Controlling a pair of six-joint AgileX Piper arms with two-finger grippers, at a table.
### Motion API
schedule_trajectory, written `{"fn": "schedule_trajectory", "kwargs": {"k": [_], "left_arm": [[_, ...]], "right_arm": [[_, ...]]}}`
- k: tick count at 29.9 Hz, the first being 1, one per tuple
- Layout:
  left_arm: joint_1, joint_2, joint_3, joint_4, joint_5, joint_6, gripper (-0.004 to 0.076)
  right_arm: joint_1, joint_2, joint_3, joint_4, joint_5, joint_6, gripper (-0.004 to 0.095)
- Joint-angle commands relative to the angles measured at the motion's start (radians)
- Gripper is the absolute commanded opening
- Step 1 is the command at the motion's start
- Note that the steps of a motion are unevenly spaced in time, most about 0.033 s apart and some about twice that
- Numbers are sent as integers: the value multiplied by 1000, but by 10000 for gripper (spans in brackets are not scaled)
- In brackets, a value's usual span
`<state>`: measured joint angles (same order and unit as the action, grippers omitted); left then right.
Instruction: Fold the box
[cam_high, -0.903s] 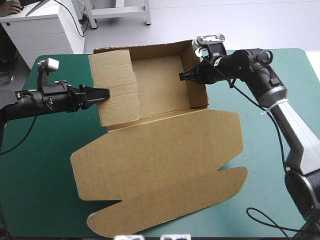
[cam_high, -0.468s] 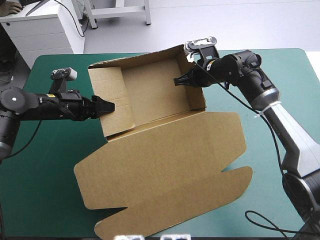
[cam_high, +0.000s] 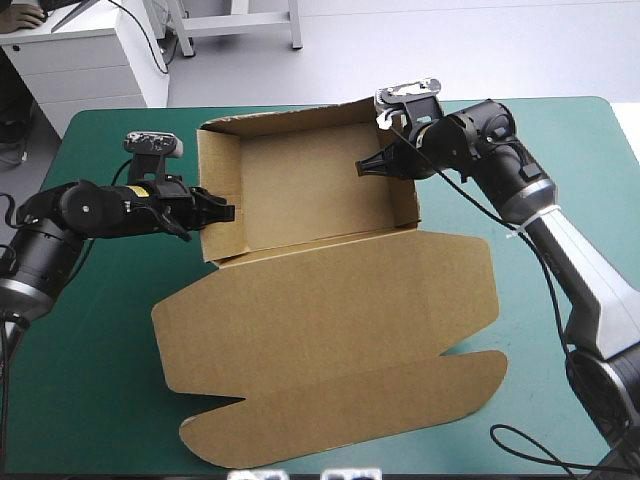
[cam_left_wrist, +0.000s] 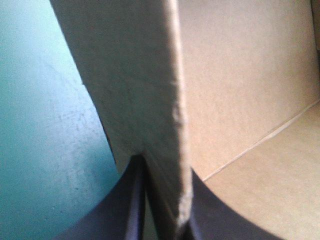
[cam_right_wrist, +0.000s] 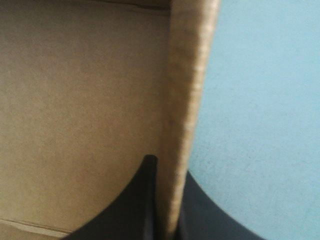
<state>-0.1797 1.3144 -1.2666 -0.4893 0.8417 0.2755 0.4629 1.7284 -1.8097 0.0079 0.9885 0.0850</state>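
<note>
— What do we have nearest us?

— The box (cam_high: 320, 260), about mid-table, held up above the teal-green cover (cam_high: 90, 330). Its lid (cam_high: 330, 320) lies flat toward the near edge, with the long flap (cam_high: 350, 415) nearest of all.

— And behind the lid?

— There we see the tray (cam_high: 310, 190), open upward. Its left wall (cam_high: 222, 165), right wall (cam_high: 402, 205) and far wall (cam_high: 290, 122) all stand raised.

— Where is our left gripper (cam_high: 222, 212)?

— It comes in from the left and meets the left wall toward that wall's near end. In its wrist view the black fingers (cam_left_wrist: 132, 200) are nearly closed. One is outside the wall over the cover and the other is inside the tray. The cut edge of the board runs up between them, so we say it pinches the left wall.

— And our right gripper (cam_high: 365, 166)?

— That one is farther back. It reaches over from the right to the right wall, around the middle of its length. Its wrist view shows the same hold: the wall's edge stands between the two fingers (cam_right_wrist: 145, 200), one on the tray side and one on the cover side, with almost no gap. We take it as clamped on the right wall.

— What is farthest?

— The far wall, upright. The cover runs on past it to the table's far edge.
</note>
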Motion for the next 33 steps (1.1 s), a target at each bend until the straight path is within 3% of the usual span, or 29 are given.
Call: {"fn": "schedule_trajectory", "kwargs": {"k": [1, 8, 12, 20, 30, 33], "left_arm": [[-79, -21, -37, -134, -106, 23, -8], [-140, 52, -37, 211, -79, -246, -8], [-170, 98, -37, 384, -27, -357, -8], [-186, 210, -37, 428, 37, -363, -8], [-192, 303, -37, 426, 53, -351, -6], [-192, 313, -37, 425, 75, -291, 8]], "right_arm": [[18, -47, -30, 60, -26, 14, -18], [18, -48, 47, 72, 45, 30, -18], [45, -50, 156, 76, 17, 50, -18], [92, -48, 329, 74, -121, 103, -18], [92, -25, 360, -8, -119, 164, -11], [92, -24, 358, -36, -106, 227, 72]]}}
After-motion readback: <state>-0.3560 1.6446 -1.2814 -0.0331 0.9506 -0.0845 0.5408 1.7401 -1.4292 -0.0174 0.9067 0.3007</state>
